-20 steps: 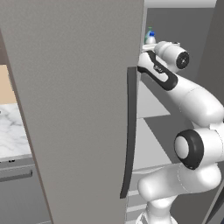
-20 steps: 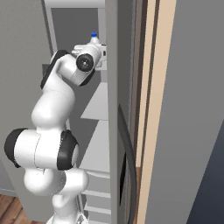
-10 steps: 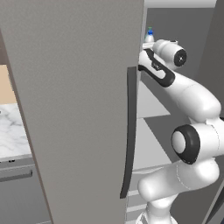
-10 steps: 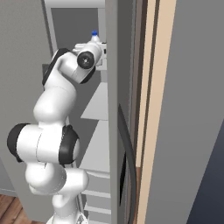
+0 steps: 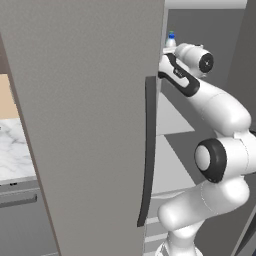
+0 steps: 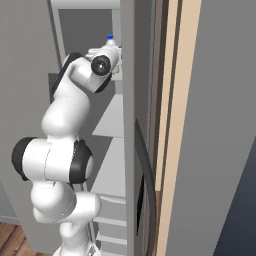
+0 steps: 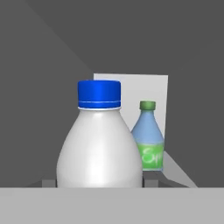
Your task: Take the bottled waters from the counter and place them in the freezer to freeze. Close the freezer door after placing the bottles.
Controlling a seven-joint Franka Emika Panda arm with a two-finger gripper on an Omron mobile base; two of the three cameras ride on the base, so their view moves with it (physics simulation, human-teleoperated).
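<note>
- Standing close before the hand (image 7: 99, 186), the white bottle (image 7: 99, 148) hides the fingers, so I cannot tell if the hand grips it or has let it go.
- Its body looks smooth, rounded and probably slippery; filled with water it would be a little heavy, and thin plastic can give under pressure. The widest part of the belly seems the best place to hold.
- Farther inside the freezer (image 6: 85, 20), the blue bottle (image 7: 148, 140) stands upright on the shelf (image 5: 172, 117).
- Compared with one second ago, the arm has changed only slightly; the freezer door (image 5: 85, 120) remains open.
</note>
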